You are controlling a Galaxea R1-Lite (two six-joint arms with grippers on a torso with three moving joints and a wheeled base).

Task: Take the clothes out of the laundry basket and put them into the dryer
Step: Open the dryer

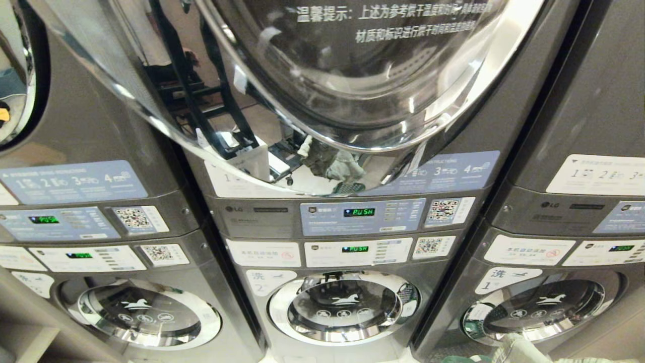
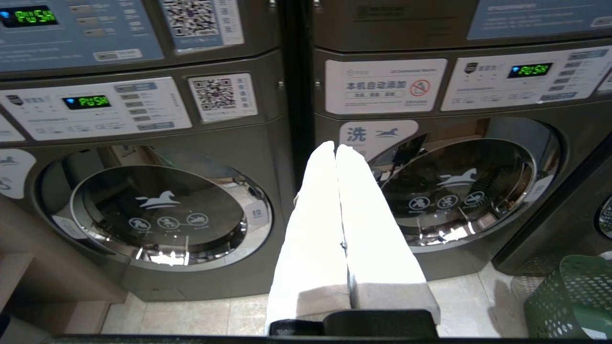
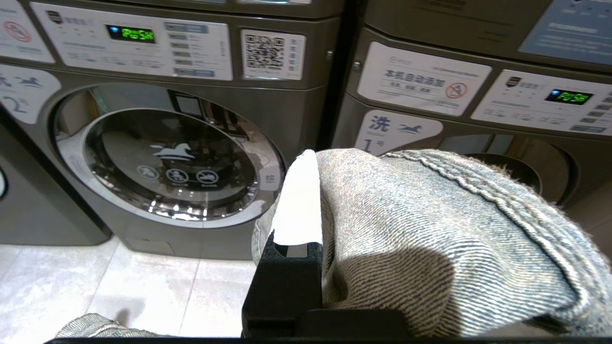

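- Dryer door (image 1: 352, 75): domed glass in a bright chrome ring, ajar, above grey steel machine fronts.
- Right gripper (image 3: 315, 162): white fingers clamped on coarse, faded denim garment (image 3: 444, 239) with a frayed, stitched hem draped over it; held low before the washers.
- Left gripper (image 2: 336, 148): smooth white fingers pressed together, empty, pointing at the washers.
- Laundry basket (image 2: 569, 301): green perforated plastic, on the tile floor near the left gripper.
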